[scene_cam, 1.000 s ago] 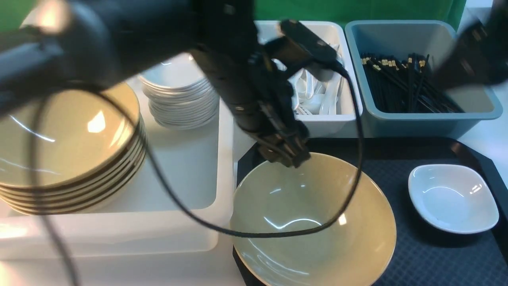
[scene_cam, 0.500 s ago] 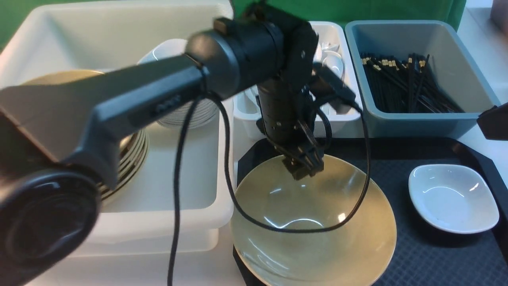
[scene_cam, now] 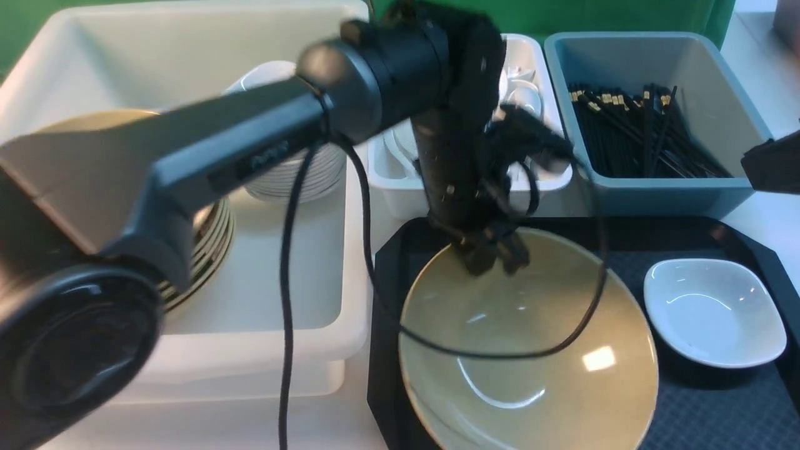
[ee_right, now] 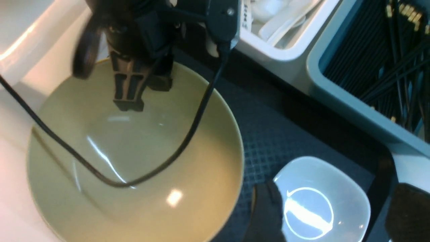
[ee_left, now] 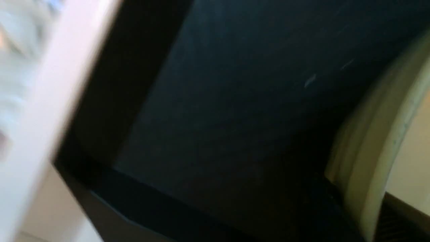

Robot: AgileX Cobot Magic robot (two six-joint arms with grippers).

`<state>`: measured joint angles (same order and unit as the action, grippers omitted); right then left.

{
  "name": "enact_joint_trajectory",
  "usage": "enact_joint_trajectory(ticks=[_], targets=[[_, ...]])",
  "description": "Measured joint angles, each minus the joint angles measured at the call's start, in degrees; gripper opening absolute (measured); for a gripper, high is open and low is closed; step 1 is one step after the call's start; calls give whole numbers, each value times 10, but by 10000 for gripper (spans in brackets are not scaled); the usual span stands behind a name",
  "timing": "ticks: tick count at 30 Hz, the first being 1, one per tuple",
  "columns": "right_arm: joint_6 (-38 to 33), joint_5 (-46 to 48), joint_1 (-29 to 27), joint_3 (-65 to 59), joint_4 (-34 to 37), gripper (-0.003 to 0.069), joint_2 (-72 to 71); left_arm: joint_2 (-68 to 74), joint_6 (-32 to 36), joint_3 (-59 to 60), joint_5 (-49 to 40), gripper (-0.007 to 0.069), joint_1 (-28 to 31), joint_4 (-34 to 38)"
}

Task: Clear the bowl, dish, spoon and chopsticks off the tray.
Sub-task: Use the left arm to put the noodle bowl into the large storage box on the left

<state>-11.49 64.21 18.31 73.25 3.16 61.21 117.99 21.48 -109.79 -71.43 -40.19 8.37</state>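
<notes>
Jaws of our left gripper [scene_cam: 494,262] clamp the bowl [scene_cam: 531,375] at its twelve o'clock rim, on the tray [scene_cam: 719,406]; at three o'clock the dish [scene_cam: 712,312] lies under our right gripper [ee_right: 336,191], jaws apart

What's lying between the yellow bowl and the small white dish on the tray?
Nothing: only a bare strip of tray separates the bowl from the dish, clearest in the right wrist view.
</notes>
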Motion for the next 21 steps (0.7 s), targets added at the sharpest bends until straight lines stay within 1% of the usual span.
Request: enact_joint_trajectory(ticks=[3, 7, 9, 10, 11, 13, 14, 15, 16, 17, 19, 20, 21], targets=[[0, -5, 0, 0, -1, 478, 3, -41, 4, -8, 7, 6, 9, 1], [-1, -6, 0, 0, 2, 478, 15, -130, -8, -1, 1, 6, 60, 39], [-1, -6, 0, 0, 8, 477, 19, -180, -16, 18, 1, 6, 104, 61], [-1, -6, 0, 0, 12, 477, 21, -186, -19, 24, 1, 5, 109, 65], [-2, -7, 0, 0, 23, 477, 23, -242, -28, 55, 1, 4, 161, 81], [-8, -7, 0, 0, 43, 477, 24, -300, -34, 104, 0, 4, 225, 92], [-17, -7, 0, 0, 54, 477, 24, -333, -37, 133, -1, 4, 266, 94], [-18, -7, 0, 0, 59, 477, 24, -346, -38, 145, -2, 4, 284, 96], [-29, -9, 0, 0, 75, 477, 24, -402, -40, 191, -2, 4, 371, 99], [-30, -9, 0, 0, 77, 477, 24, -408, -40, 191, -2, 4, 371, 100], [-46, -14, 0, 0, 101, 477, 24, -467, -40, 268, 15, 4, 509, 120], [-49, -14, 0, 0, 106, 477, 25, -484, -40, 286, 26, 4, 551, 133], [-50, -15, 0, 0, 113, 477, 27, -499, -40, 311, 37, 4, 620, 159]])
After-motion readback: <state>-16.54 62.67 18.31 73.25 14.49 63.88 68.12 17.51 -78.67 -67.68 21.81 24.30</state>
